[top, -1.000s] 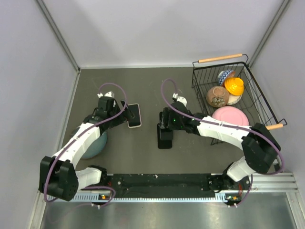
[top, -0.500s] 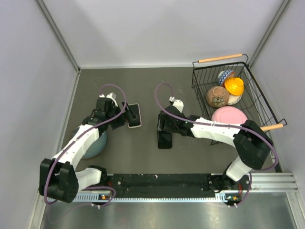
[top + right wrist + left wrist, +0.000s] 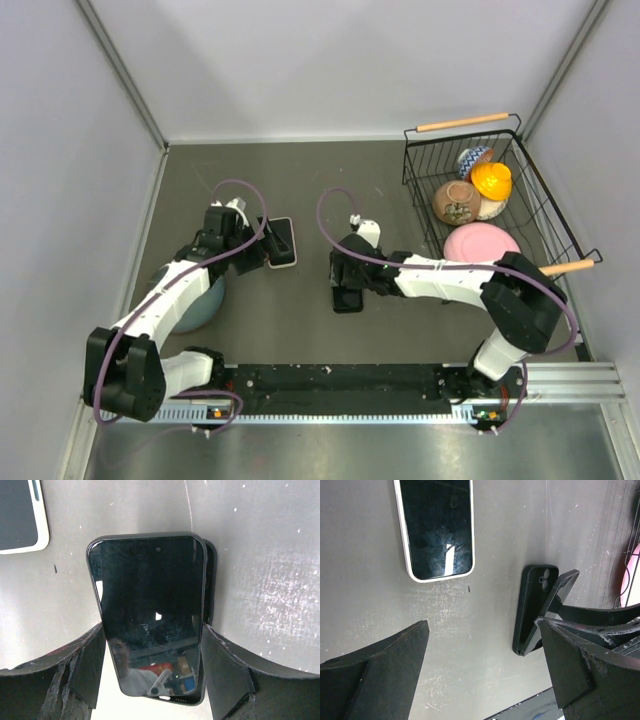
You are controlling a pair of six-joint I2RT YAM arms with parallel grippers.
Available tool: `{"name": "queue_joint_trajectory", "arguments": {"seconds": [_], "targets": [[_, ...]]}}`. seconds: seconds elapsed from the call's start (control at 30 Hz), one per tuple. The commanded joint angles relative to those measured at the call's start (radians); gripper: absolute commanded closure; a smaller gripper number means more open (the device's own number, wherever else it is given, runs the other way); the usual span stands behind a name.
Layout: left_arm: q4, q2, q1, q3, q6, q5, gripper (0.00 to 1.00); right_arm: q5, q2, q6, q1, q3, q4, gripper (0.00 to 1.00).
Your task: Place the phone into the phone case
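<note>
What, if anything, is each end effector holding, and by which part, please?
The right end effector grips the black phone by its long side edges, near one end. The left end effector is open and holds nothing.

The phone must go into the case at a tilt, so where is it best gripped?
Pinch the phone across its two long edges, coming from above, as the right gripper does: it is a thin flat slab tilted over the case, so its faces offer no hold.

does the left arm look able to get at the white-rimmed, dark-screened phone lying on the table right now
Probably yes: the white-rimmed, dark-screened phone lies flat just ahead of the open left gripper, with only bare table between them.
</note>
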Motion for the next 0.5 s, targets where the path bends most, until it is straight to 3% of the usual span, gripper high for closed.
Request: {"name": "queue_joint_trajectory", "arguments": {"seconds": [0.0, 0.1, 0.37, 0.47], "targets": [[0.034, -0.004, 0.006, -0.016, -0.008, 0.014, 0.02, 0.043, 0.011, -0.002, 0.03, 0.021, 0.032, 0.54], [0.044, 0.0, 0.006, -0.021, -0.007, 0.017, 0.02, 0.055, 0.026, 0.003, 0.046, 0.02, 0.021, 0.49], [0.047, -0.009, 0.006, -0.03, -0.004, 0.02, 0.02, 0.102, 0.02, 0.015, 0.064, 0.017, 0.0, 0.48], [0.045, -0.01, 0.006, -0.03, -0.005, 0.029, 0.02, 0.118, 0.018, 0.015, 0.066, 0.024, -0.014, 0.38]]}}
